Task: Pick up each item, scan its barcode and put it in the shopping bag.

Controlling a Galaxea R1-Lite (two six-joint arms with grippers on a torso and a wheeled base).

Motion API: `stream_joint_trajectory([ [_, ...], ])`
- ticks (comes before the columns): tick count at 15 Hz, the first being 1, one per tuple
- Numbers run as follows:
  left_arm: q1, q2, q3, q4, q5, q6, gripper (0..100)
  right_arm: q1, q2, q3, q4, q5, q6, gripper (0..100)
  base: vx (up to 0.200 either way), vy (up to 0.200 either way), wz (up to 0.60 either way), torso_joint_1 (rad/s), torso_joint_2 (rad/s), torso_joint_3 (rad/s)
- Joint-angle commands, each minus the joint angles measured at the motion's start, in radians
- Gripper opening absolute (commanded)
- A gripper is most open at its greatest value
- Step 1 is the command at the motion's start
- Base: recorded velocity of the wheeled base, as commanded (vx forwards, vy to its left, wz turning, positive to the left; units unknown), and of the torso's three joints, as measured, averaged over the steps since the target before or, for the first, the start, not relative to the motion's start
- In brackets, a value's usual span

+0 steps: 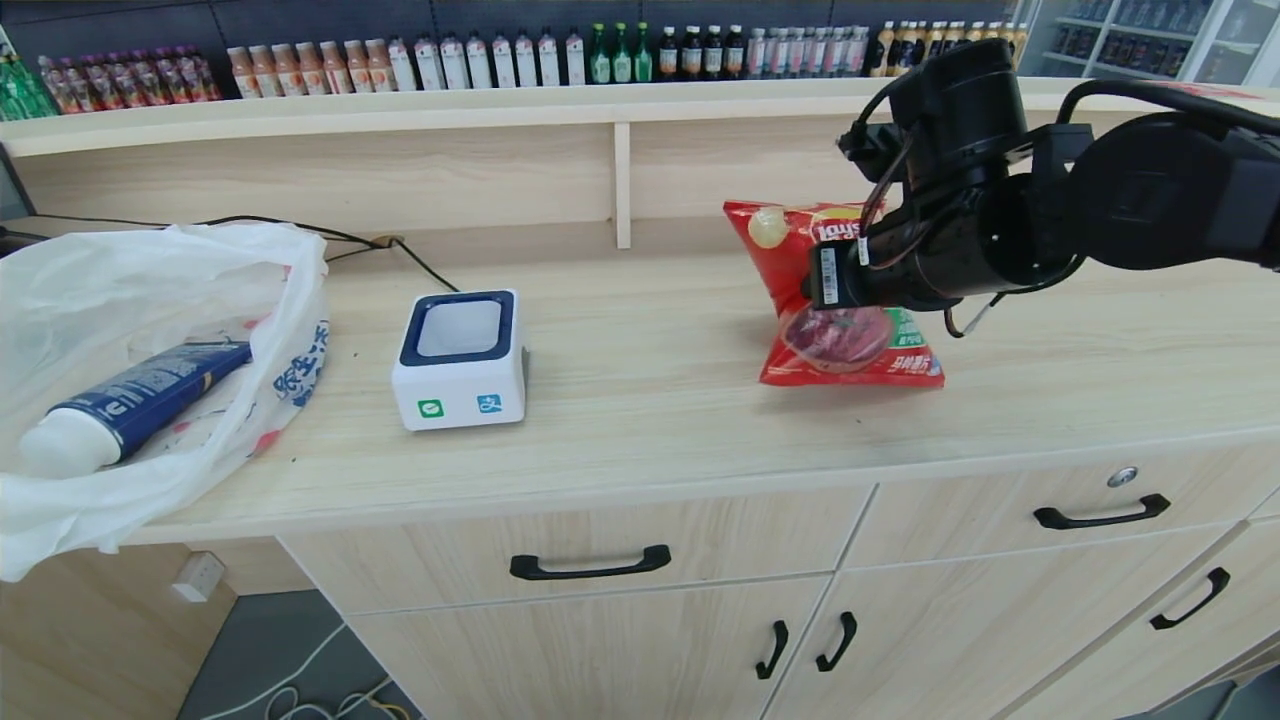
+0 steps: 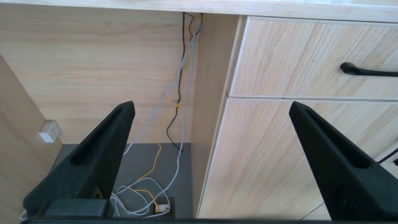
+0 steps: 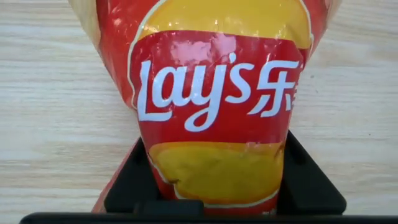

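1. While pinched at mid-body between the pressed-in fingers (image 3: 127, 183) of the right gripper (image 3: 217, 174), presumably for carrying to a scan: chip bag (image 1: 860, 360), at the counter's (image 1: 650, 420) right part.
2. Scanner (image 1: 460, 355), window up, left of it, squarely between chip bag and shopping bag (image 1: 100, 280).
3. Shopping bag slumped at far left, tube (image 1: 140, 395) inside.
4. Left gripper (image 2: 210, 106) low by cabinet front (image 2: 280, 143), fingers spread, holding nothing.

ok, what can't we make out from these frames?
Barcode on the chip bag: head view, the right arm covers the bag's middle; right wrist view faces its printed front.
Shopping bag contents: head view, cut off by the left edge; folds hide what lies beyond the blue tube.
Whether the chip bag clears the counter: head view, too hard to judge from this angle.
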State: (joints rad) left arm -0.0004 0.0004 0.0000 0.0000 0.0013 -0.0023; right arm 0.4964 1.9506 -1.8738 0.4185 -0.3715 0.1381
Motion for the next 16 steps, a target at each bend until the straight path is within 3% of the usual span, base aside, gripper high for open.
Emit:
stream_joint_trajectory([
  [1,0.0,0.0,0.0,0.0,0.0,-0.001,100,0.01,-0.039,0.007,-0.003,-0.012,0.0,0,0.0,0.0,0.0,0.0,0.0,0.0],
  [6,0.0,0.0,0.0,0.0,0.0,0.001,100,0.03,-0.17,0.099,-0.004,-0.015,-0.022,0,0.0,0.0,0.0,0.0,0.0,0.0],
  [16,0.0,0.0,0.0,0.0,0.0,-0.001,100,0.116,-0.558,0.55,-0.149,-0.032,-0.034,0,0.0,0.0,0.0,0.0,0.0,0.0],
])
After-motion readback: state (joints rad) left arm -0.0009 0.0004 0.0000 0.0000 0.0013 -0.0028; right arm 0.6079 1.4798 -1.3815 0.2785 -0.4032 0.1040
